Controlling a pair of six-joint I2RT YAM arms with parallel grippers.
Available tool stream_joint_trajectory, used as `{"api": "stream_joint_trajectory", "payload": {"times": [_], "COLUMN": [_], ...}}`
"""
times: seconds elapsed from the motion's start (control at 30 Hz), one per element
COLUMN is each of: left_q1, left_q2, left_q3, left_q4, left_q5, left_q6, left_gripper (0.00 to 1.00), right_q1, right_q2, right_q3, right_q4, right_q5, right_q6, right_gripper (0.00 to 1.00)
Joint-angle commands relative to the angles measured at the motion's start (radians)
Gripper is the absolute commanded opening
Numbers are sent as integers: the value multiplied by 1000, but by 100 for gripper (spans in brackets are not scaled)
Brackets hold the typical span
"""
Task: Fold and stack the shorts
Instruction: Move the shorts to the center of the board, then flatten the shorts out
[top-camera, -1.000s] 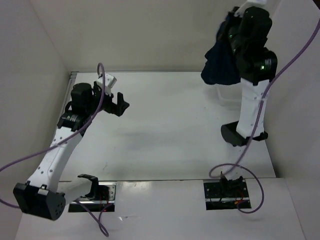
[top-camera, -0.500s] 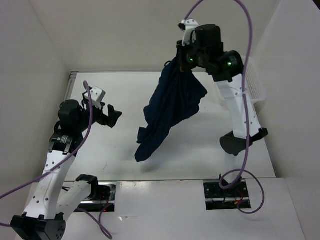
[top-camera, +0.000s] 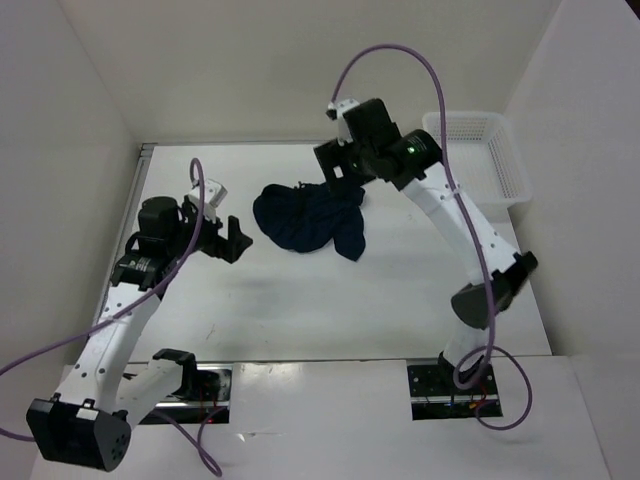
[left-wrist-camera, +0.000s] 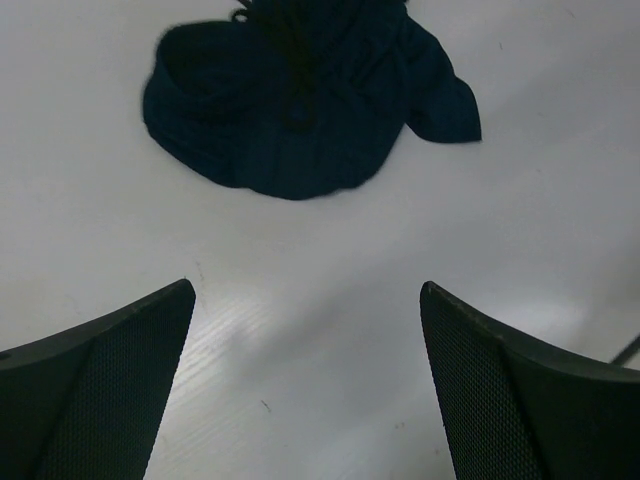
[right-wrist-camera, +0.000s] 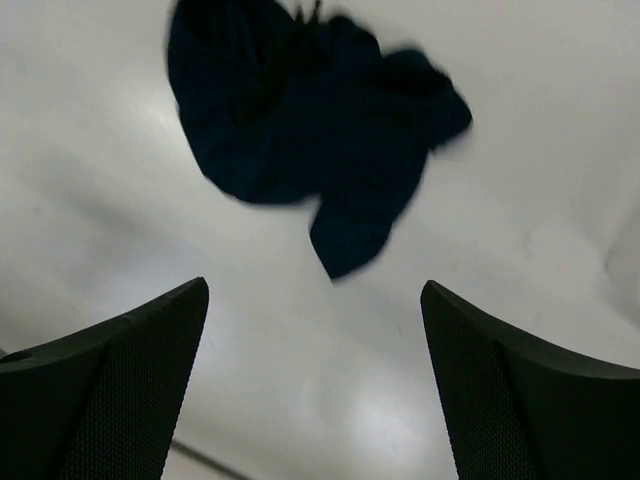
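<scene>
"Where are the shorts (top-camera: 305, 220)?"

"Crumpled in a dark heap on the table (top-camera: 330, 300), toward its far middle, unfolded."

"And the grippers?"

"The left gripper (left-wrist-camera: 305, 290) hangs over the table's left side, jaws spread wide, holding nothing. The right gripper (right-wrist-camera: 314, 285) hovers above the table's far middle, over the heap, equally wide, gripping nothing. A white basket (top-camera: 465, 118) sits at the table's far right corner."

Both arms reach inward, pincers spread.
The left arm (top-camera: 118, 305) rises from its base, bends at the elbow and points right; the left pincer (top-camera: 240, 231) has its jaws wide apart. The right arm (top-camera: 462, 222) stretches up and leftward, and the right pincer (top-camera: 330, 166) tilts downward, jaws equally wide.
</scene>
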Motion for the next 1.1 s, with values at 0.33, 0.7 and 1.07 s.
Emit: {"api": "stream_joint_trajectory", "payload": {"times": [0.33,0.7,1.07], "left_q1": [-157,-36,-36], "left_q2": [279,267,287], "left_q3": [-38,-27,-46], "left_q4": [167,103,125], "left_q5": [-90,-58,-27], "left_q6": [4,4,4], "left_gripper": [100,100,100], "right_q1": [-5,-224,-209], "right_q2": [-232,419,381], "right_q3": [-705,-199,-504], "right_q4": [614,627,613], "right_q5": [102,-174,-225], "right_q6": [-216,-149,-300], "right_gripper": [93,100,96]}}
